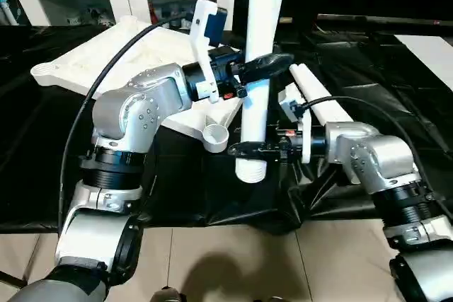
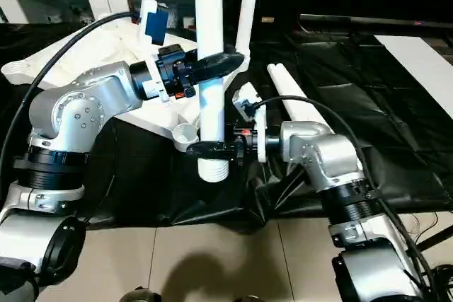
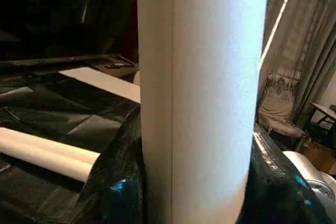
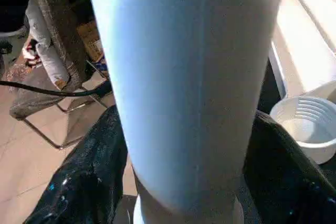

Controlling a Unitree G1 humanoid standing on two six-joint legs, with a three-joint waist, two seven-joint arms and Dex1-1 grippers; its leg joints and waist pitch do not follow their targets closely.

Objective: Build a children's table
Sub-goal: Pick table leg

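Gripping upright leg (image 1: 259,68): left tool (image 1: 263,66), right tool (image 1: 249,149).

White leg (image 1: 259,68) upright beside tilted tabletop (image 1: 106,58).

A plain white leg (image 1: 260,68) stands at centre, its threaded end ribbed. At ten o'clock lies the white table top (image 1: 134,51), with a ribbed white socket (image 1: 215,135). More white legs (image 1: 322,97) lie at three o'clock on glossy black sheeting (image 1: 382,76). Beige floor tiles (image 1: 233,259) run along six o'clock.
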